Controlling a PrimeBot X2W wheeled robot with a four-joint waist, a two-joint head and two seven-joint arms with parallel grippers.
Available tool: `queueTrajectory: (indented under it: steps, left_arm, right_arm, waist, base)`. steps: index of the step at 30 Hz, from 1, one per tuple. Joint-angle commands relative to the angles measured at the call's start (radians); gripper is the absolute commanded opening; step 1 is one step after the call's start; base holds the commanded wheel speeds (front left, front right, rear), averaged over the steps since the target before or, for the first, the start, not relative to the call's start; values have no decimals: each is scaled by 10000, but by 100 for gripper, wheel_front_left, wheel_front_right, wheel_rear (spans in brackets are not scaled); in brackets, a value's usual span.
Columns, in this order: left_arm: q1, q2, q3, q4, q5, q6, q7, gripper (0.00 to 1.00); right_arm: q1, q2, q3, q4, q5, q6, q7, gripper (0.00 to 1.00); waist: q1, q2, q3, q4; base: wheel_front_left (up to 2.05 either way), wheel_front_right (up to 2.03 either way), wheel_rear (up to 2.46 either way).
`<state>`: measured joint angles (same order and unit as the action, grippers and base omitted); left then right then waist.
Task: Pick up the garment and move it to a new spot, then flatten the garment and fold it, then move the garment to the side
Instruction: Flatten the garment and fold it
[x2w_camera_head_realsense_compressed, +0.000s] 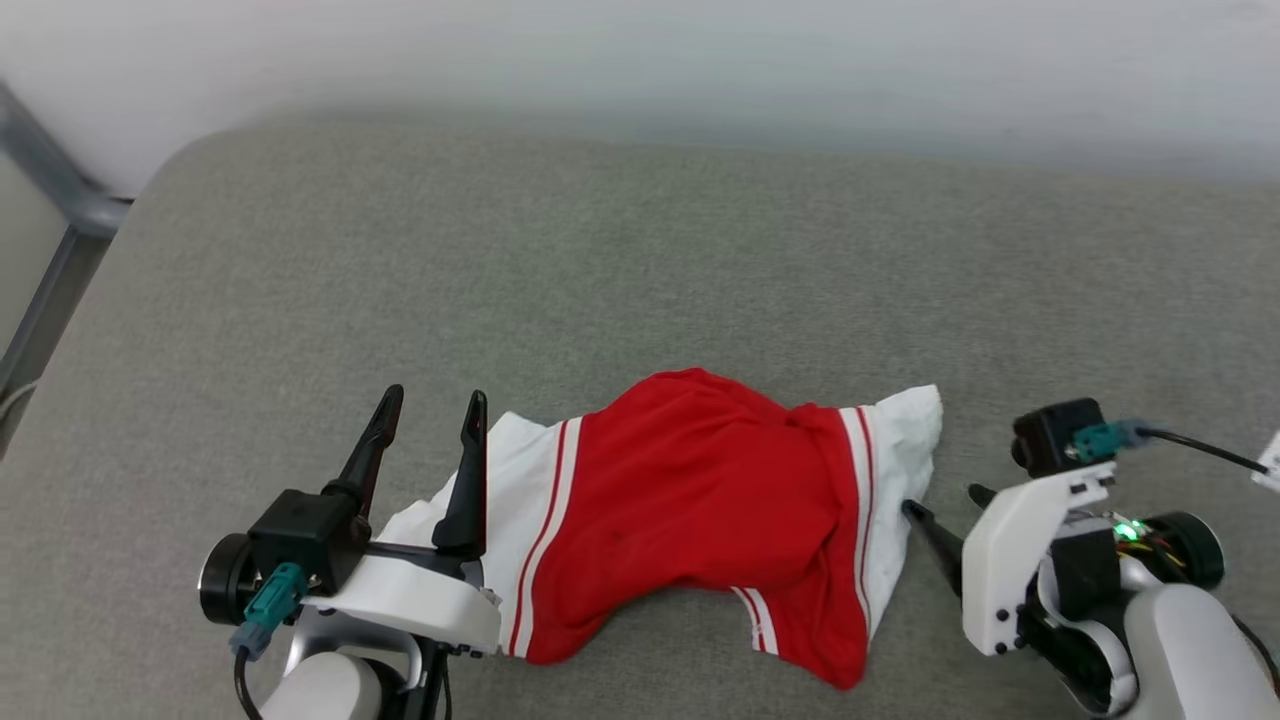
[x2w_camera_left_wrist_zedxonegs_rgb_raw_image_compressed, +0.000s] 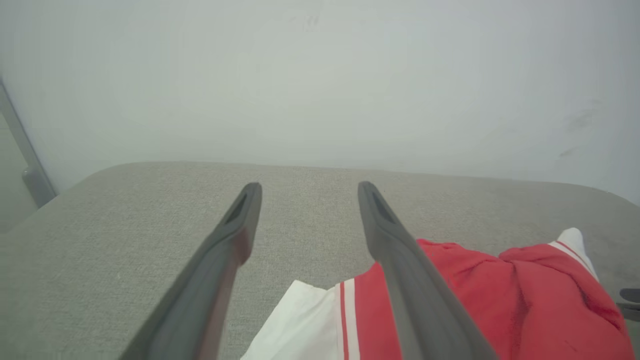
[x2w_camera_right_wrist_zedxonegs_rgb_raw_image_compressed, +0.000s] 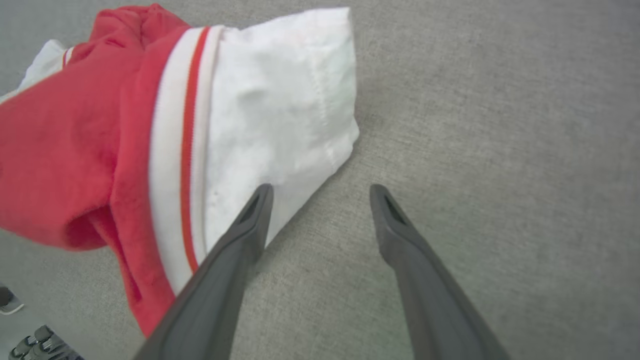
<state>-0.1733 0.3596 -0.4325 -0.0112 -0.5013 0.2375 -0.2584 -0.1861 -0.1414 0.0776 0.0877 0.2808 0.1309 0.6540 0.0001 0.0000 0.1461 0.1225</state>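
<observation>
While the garment (x2w_camera_head_realsense_compressed: 690, 500) is lying bunched on the grey fabric surface (x2w_camera_head_realsense_compressed: 640, 250), on the side nearest the robot, its red middle is humping up between two white ends trimmed with thin red-and-white stripes. The left gripper (x2w_camera_head_realsense_compressed: 432, 402) is poised at the garment's left white end, fingers spread apart and pinching nothing, one finger crossing the white cloth in the head view. The right gripper (x2w_camera_head_realsense_compressed: 940, 498) is sitting just beside the right white end, fingers likewise spread wide and empty, one tip overlapping the cloth's edge in its wrist view. A pale wall (x2w_camera_head_realsense_compressed: 700, 60) is rising behind the surface, a grey metal frame (x2w_camera_head_realsense_compressed: 60, 250) standing at far left.
</observation>
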Motion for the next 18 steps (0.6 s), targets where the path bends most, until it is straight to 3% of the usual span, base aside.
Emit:
queueTrajectory:
  steps: [1, 12, 13, 14, 15, 18]
  left_arm:
    - [-122, -94, 7, 40, 63, -53, -43, 100]
    - [-241, -432, 70, 350, 140, -257, -81, 100]
    - [-250, -439, 71, 366, 156, -284, -83, 100]
    - [-259, -442, 80, 382, 176, -308, -82, 100]
    - [-263, -456, 95, 391, 184, -314, -84, 100]
    - [-202, -475, 155, 437, 222, -322, -86, 100]
  right_arm:
    - [-287, -112, 203, 169, 100, -3, 80, 100]
    - [-681, -287, 1716, 2623, 807, -2, 1149, 100]
    - [-630, -272, 1845, 2818, 921, 0, 1323, 80]
    - [-606, -259, 1939, 2921, 1029, 0, 1342, 33]
    - [-619, -235, 1986, 2951, 1134, 10, 1231, 0]
    - [-870, -296, 1993, 2803, 1332, 9, 929, 0]
  waist:
    - [-1, 0, 277, 289]
    - [-1, 0, 639, 648]
    - [-1, 0, 659, 654]
    - [-1, 0, 679, 654]
    - [-1, 0, 698, 638]
    - [-1, 0, 690, 509]
  base:
    - [0, 0, 0]
    - [0, 0, 0]
    - [0, 0, 0]
    - [0, 0, 0]
    - [0, 0, 0]
    - [0, 0, 0]
